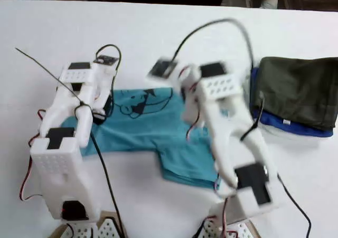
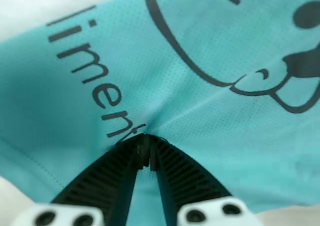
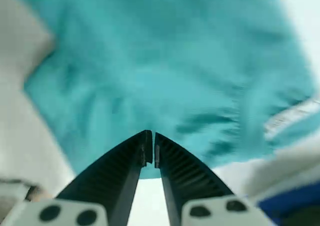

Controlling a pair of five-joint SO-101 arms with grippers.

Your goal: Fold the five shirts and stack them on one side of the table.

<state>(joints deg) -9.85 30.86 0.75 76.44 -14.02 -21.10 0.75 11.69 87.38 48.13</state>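
While the left gripper [image 2: 144, 151] has its jaws pinching the teal shirt [image 1: 150, 127], the right gripper [image 3: 150, 148] hangs over it, jaws pressed together; folded stack [image 1: 301, 90] sits nearby.

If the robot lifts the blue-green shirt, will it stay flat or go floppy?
Probably floppy: the teal shirt puckers where the left gripper pinches it, and one corner lies doubled over. Its fine mesh weave looks thin, so it is likely light and would sag between grip points.
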